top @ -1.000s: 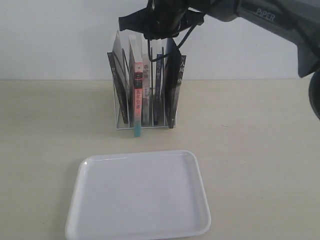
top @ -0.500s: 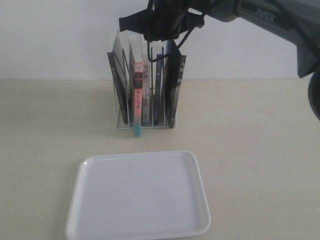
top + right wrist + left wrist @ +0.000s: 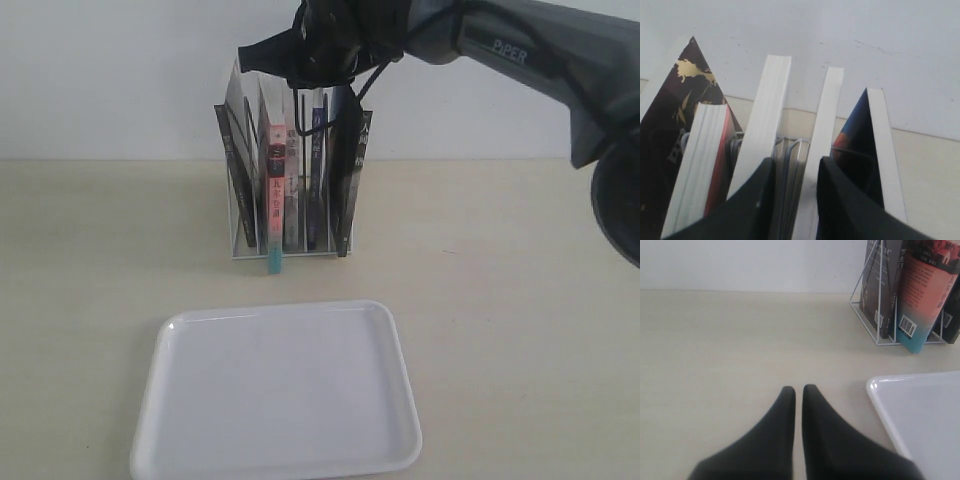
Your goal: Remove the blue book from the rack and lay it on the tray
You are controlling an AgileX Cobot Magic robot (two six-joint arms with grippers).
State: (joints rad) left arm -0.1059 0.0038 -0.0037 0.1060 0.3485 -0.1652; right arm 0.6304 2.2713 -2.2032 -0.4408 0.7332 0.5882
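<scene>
The rack (image 3: 290, 253) stands at the back of the table with several upright books. The blue book (image 3: 316, 170) shows a narrow dark blue spine, second from the right. My right gripper (image 3: 318, 78) hovers open just above that book's top. In the right wrist view, the right gripper (image 3: 796, 161) has the rack's wires (image 3: 790, 150) and a thin white page edge (image 3: 827, 115) between its fingers. A dark blue cover with an orange-red patch (image 3: 855, 132) lies just outside one finger. The tray (image 3: 280, 390) lies empty in front. My left gripper (image 3: 799, 388) is shut over bare table beside the tray (image 3: 920, 415).
A red-and-teal-spined book (image 3: 272, 190) juts out at the rack's front, with black-covered books (image 3: 350, 170) at both ends. The wall stands right behind the rack. Bare tabletop (image 3: 520, 300) surrounds the tray and rack.
My right arm has shifted slightly left above the rack, with the gripper staying over the books. The books, rack and tray have not moved.
</scene>
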